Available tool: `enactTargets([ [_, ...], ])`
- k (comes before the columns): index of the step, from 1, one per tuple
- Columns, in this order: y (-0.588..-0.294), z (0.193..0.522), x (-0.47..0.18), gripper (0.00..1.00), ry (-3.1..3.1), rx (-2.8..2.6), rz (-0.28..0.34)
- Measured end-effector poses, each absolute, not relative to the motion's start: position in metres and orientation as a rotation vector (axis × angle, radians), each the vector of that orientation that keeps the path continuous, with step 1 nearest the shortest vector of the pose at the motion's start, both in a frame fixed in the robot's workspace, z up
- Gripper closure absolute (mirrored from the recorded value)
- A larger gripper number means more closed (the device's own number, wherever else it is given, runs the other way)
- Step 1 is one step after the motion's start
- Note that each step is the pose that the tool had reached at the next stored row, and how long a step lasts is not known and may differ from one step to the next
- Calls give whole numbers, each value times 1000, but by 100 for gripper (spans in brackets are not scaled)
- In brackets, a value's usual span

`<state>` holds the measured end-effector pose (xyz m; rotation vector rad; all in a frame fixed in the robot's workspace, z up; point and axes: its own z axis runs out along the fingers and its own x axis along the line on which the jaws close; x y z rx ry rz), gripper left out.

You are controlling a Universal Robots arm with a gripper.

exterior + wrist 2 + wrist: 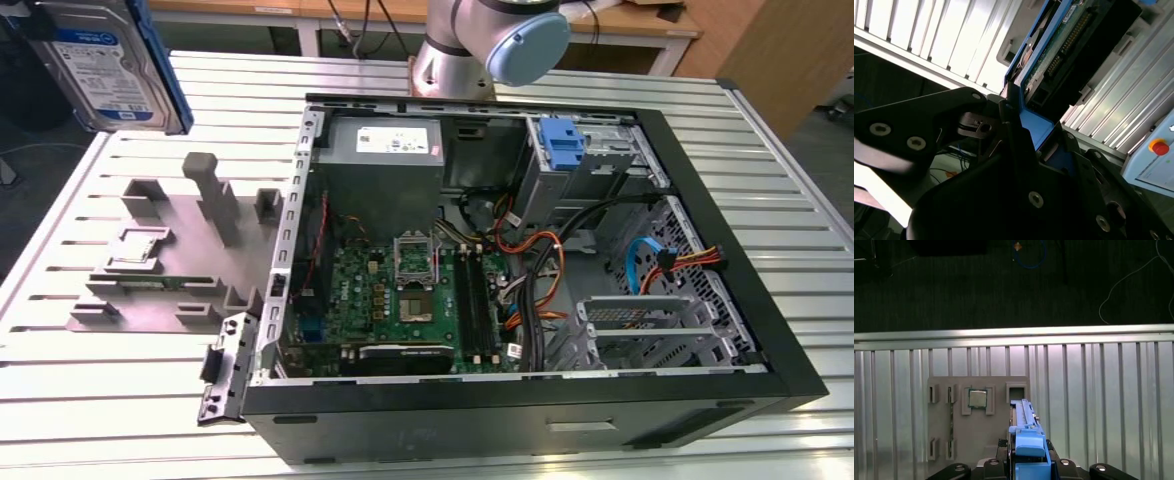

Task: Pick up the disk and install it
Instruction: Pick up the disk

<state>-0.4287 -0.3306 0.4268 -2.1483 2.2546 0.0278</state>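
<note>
The disk (pixel 104 62), a silver drive with a white-and-blue label and blue rail frame, hangs in the air at the exterior view's upper left, above the grey fixture (pixel 174 250). In the second wrist view my gripper (pixel 1029 130) is shut on the disk (pixel 1074 45), its black fingers (pixel 1014 125) clamped on the blue frame. In the first wrist view the disk (pixel 1026 437) stands edge-on between the fingers, over the fixture (pixel 944 440).
An open computer case (pixel 534 405) lies on the slatted metal table (pixel 80 400), with a bare blue bracket (pixel 563 148) in its drive bay. A small processor chip (pixel 140 248) sits in the fixture. The arm's base (pixel 494 40) stands behind the case.
</note>
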Motion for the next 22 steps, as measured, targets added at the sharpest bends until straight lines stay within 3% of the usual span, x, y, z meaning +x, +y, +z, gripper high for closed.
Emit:
enactTargets([
  [22,-331,446,-429,63,2255,-2148,28],
])
